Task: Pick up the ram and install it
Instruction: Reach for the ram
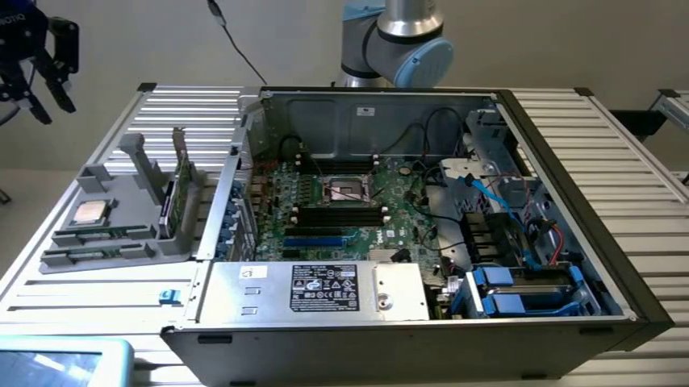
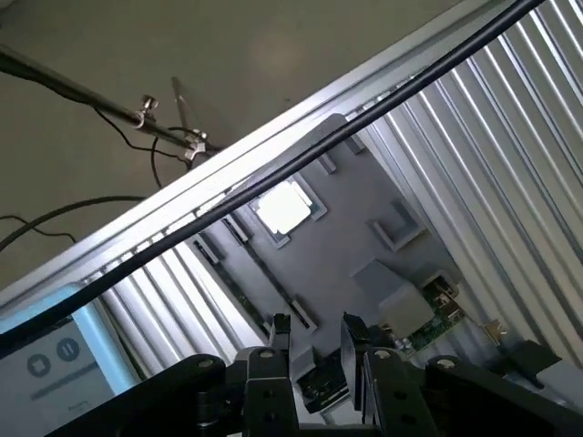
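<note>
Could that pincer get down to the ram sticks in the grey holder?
Probably yes. The open pincer hangs clear of the grey holder, where the ram sticks lie uncovered; the upright green card stands beside them, not over them.

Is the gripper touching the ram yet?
Apart. In the exterior view the open gripper hangs at the view's upper left, clearly away from the ram lying in the grey tray.

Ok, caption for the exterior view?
Open pincer hangs apart from the tray, ram lying in it, PC case open alongside.
</note>
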